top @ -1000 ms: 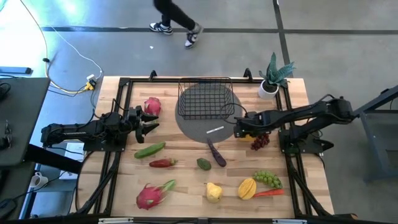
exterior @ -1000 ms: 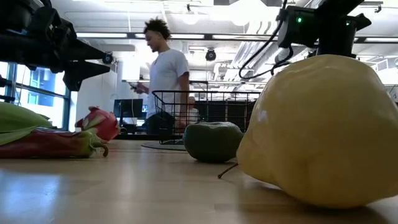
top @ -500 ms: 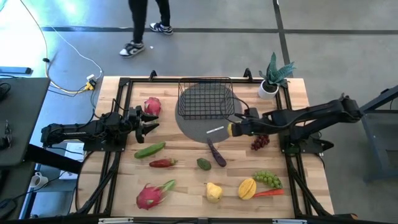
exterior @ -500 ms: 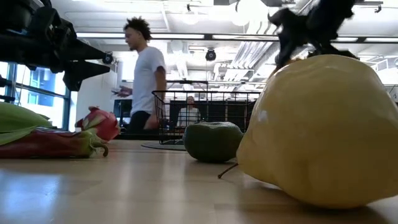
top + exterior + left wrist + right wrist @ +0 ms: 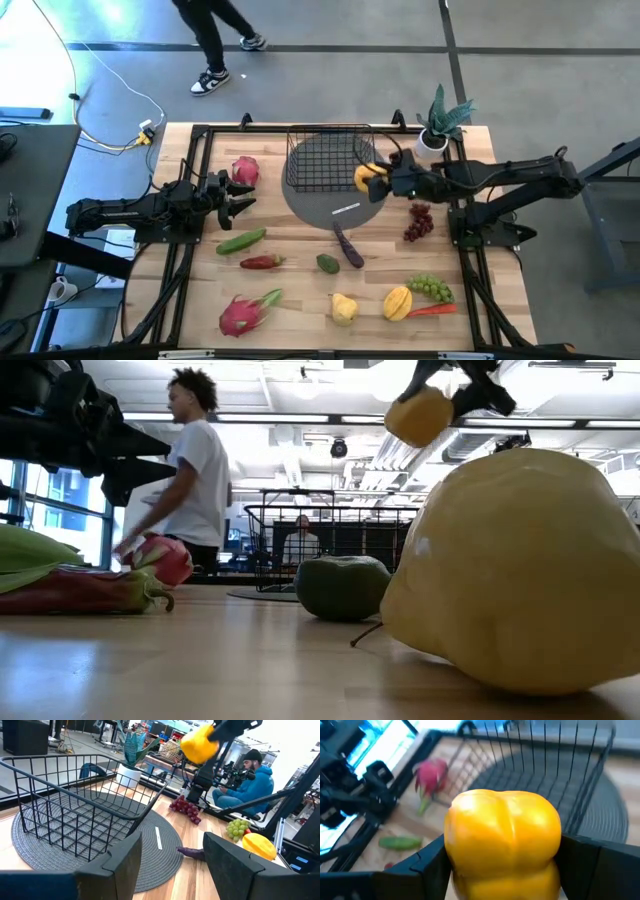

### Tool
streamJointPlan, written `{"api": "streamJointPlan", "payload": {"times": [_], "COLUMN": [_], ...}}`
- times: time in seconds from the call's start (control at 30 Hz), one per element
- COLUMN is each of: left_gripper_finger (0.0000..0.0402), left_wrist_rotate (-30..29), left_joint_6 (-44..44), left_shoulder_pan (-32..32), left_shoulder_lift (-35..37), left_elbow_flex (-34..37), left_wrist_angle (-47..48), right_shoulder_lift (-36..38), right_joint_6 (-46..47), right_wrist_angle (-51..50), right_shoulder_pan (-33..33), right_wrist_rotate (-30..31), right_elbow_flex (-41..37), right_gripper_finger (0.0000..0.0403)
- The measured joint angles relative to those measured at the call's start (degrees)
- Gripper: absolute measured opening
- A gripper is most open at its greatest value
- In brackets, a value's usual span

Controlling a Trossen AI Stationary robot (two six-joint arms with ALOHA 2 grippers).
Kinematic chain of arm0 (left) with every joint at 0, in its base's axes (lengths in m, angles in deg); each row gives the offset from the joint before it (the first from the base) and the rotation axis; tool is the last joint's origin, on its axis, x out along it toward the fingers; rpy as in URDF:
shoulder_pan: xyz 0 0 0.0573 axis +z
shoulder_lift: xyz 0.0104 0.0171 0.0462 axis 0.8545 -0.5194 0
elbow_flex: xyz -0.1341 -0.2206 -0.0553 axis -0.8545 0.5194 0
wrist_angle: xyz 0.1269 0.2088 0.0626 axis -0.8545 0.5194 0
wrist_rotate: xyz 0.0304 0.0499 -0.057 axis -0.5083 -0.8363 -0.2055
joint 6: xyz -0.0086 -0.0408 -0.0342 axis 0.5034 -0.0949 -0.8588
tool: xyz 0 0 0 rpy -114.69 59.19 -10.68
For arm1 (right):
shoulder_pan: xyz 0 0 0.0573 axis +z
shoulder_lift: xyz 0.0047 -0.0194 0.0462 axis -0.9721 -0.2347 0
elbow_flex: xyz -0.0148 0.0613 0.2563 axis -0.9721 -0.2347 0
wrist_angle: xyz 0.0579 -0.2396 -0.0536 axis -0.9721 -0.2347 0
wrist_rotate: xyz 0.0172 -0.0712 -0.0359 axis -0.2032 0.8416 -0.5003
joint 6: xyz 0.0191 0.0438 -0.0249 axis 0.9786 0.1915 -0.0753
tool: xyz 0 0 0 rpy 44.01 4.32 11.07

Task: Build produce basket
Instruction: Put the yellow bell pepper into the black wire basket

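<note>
Basket (image 5: pixel 331 157) sits on grey mat (image 5: pixel 330 205). I see right gripper (image 5: pixel 383 181) clamped on yellow pepper (image 5: pixel 366 177), held in air at basket's right edge. Left gripper (image 5: pixel 240 193) waits left of basket, fingers spread, empty. Rest of produce lies loose around basket.

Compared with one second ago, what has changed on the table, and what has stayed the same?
The right hand took a yellow pepper from beside the red grapes, lifted it, and carried it toward the basket; it now holds it at the basket's right edge, above the table. A person walked left behind the table. The left hand and the other produce stayed in place.
</note>
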Motion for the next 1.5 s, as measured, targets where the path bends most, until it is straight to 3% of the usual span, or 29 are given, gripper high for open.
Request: {"api": "streamJointPlan", "payload": {"times": [0.3,0.67,0.87,1.5], "left_gripper_finger": [0.0200,0.0200,0.0200,0.0200], "left_wrist_rotate": [-0.2,-0.1,-0.1,-0.1], "left_joint_6": [0.0,0.0,0.0,0.0], "left_shoulder_pan": [0.0,0.0,0.0,0.0], "left_shoulder_lift": [0.0,0.0,0.0,0.0], "left_elbow_flex": [0.0,0.0,0.0,0.0], "left_wrist_angle": [0.0,0.0,0.0,0.0], "right_shoulder_lift": [-1.7,-11.1,-16.7,-26.9], "right_joint_6": [-21.4,-35.9,-36.2,-29.3], "right_wrist_angle": [12.0,19.1,19.3,19.5], "right_shoulder_pan": [-9.3,-18.3,-20.6,-22.6], "right_wrist_rotate": [1.0,-0.5,-4.3,-8.2], "right_elbow_flex": [0.0,0.0,0.0,0.0], "right_gripper_finger": [0.0255,0.0258,0.0259,0.0259]}}
